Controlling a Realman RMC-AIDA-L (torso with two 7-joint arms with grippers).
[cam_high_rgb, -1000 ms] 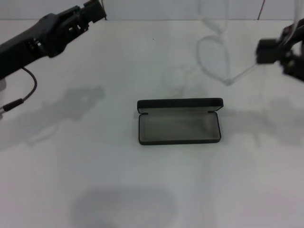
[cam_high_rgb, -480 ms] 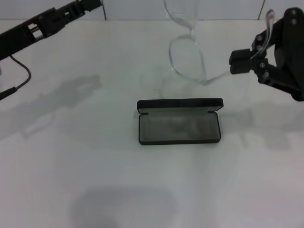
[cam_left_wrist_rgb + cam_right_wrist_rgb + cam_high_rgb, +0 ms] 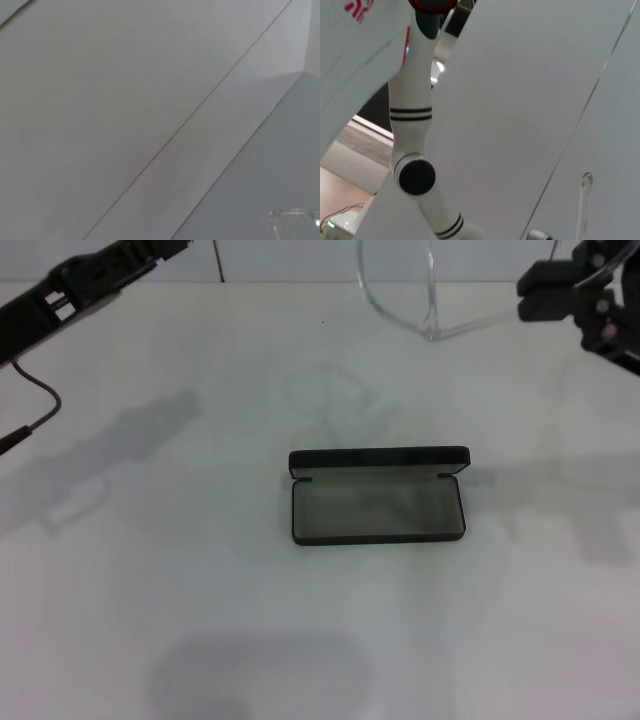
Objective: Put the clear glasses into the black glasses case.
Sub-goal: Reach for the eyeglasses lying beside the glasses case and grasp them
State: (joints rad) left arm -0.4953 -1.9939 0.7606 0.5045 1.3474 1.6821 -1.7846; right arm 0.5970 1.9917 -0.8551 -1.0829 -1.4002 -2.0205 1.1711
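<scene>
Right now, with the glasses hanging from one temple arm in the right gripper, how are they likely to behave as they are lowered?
The clear glasses, pinched by one thin temple arm in the right gripper, will probably swing or twist. They look light and smooth, so may slip. The open black case looks flat and unlikely to tip.

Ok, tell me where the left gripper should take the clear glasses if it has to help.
The free end, probably. The right gripper holds the clear glasses in the air by one temple arm, above and behind the open black glasses case. The lens front hangs out toward the robot's left, so come from that side and pinch the frame's edge, not a lens face. The left gripper's fingers are partly out of frame.
</scene>
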